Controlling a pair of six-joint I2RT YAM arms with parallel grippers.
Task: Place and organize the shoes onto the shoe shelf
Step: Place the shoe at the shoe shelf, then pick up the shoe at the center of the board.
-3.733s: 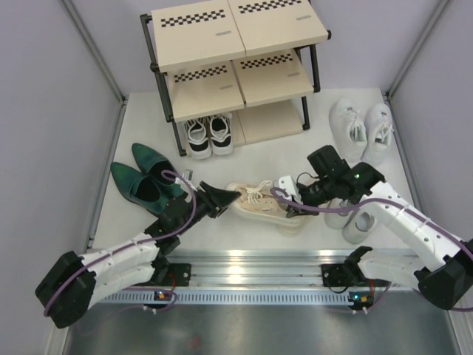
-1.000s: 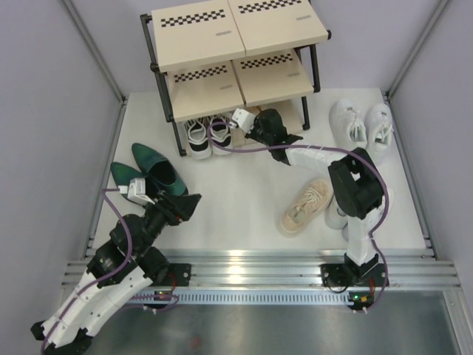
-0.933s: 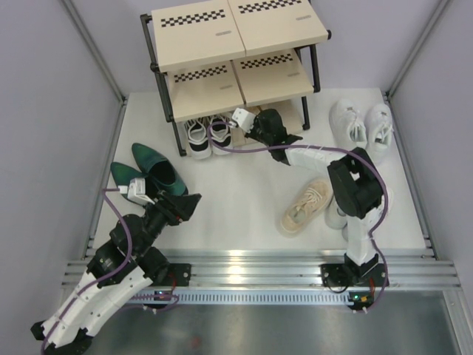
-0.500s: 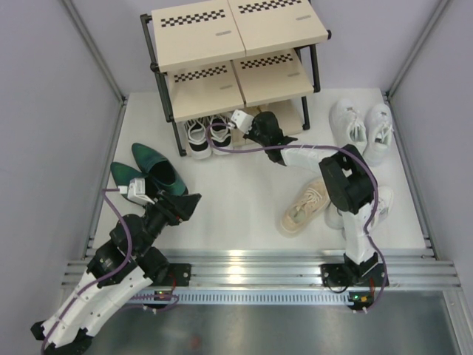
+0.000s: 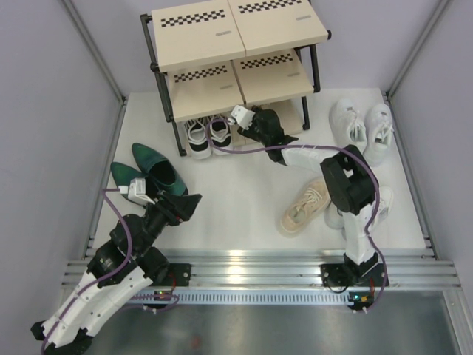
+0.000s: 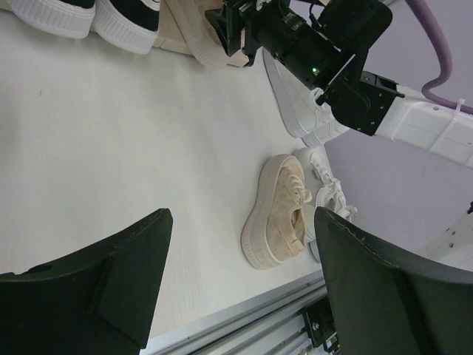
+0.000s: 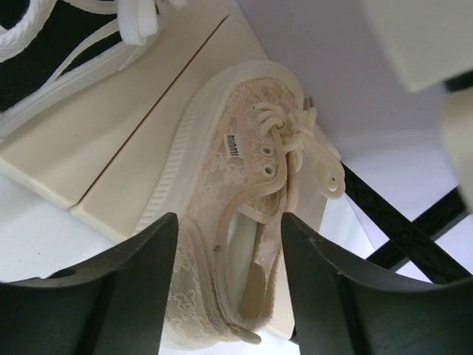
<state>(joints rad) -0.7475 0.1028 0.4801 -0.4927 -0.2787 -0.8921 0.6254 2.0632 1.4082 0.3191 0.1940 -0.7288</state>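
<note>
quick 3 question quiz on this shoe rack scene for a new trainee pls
1. True or false: the beige sneaker by the right gripper lies on the shoe shelf's top tier.
2. Which shoes are nearest the left gripper? A white sneakers, B green heels, C black-and-white sneakers.
3. Fill in: the second beige sneaker lies on the ___.
Key: 1 false, bottom tier; 2 B; 3 table.

Bright, even light from overhead, with only soft shadows.
The white worktop (image 5: 244, 188) is evenly lit; a pale glare streak lies on the metal rail (image 5: 244, 259) at its near edge, and shade gathers under the boards of the shelf (image 5: 236, 29). The overhead view is sharp. Close to the lens, the left pincer (image 6: 244, 214) and right pincer (image 7: 229, 218) look dark, soft-edged and nearly featureless.
</note>
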